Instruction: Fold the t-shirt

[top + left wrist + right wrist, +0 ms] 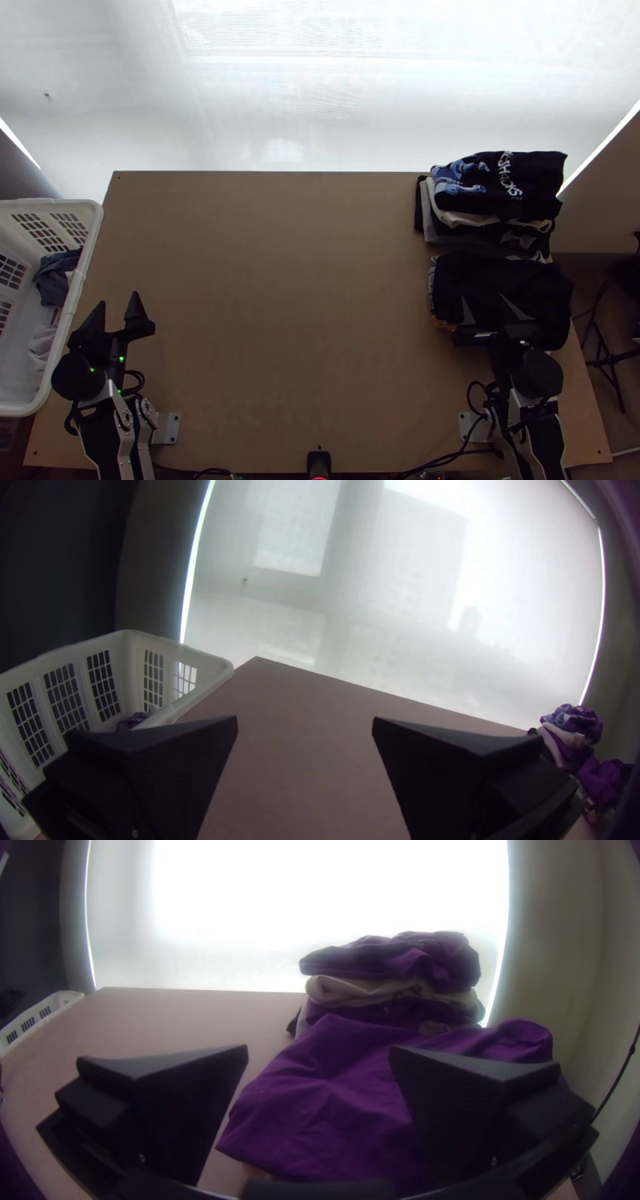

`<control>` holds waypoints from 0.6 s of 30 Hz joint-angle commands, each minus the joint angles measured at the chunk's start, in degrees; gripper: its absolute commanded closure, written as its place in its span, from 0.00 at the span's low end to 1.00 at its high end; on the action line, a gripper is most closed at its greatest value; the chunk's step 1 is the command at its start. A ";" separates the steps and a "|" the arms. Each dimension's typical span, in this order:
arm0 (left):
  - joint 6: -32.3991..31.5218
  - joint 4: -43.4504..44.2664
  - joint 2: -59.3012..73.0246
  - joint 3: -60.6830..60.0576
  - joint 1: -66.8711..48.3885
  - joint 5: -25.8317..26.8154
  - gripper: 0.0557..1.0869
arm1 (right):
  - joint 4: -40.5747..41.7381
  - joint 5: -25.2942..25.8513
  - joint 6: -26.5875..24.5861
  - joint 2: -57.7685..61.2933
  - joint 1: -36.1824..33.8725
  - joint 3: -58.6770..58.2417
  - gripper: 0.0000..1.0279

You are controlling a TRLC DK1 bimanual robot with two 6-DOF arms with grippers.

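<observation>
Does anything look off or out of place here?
Slightly: the stack of clothes far right on the table is uneven, its lower layers sticking out, and the nearer dark cloth seems to overhang the side edge. Nothing looks spilled.

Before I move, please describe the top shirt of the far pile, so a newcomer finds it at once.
On the light wooden table, go to the far right corner. A pile of folded clothes stands there, the dark shirt on top. Its white lettering and blue print set it apart from the nearer dark cloth.
</observation>
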 commanded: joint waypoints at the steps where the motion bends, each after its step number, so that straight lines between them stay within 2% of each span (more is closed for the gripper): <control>1: -0.57 0.18 -0.01 0.10 -2.77 0.03 0.04 | 0.36 -0.08 1.40 0.01 1.99 0.15 0.04; 5: -1.54 3.69 -0.01 0.45 -2.86 -0.05 0.04 | 0.45 0.01 1.32 0.01 3.57 0.15 0.04; 10: -1.63 8.79 2.27 6.87 -1.54 -4.62 0.04 | 3.88 0.01 1.32 0.01 2.70 0.24 0.04; 14: -1.71 5.45 16.25 22.25 -0.67 -7.52 0.04 | 7.57 0.01 3.60 0.10 2.70 2.43 0.04; 18: -1.80 1.06 30.40 38.86 4.61 -9.90 0.04 | 13.98 0.10 3.60 4.14 2.43 7.88 0.04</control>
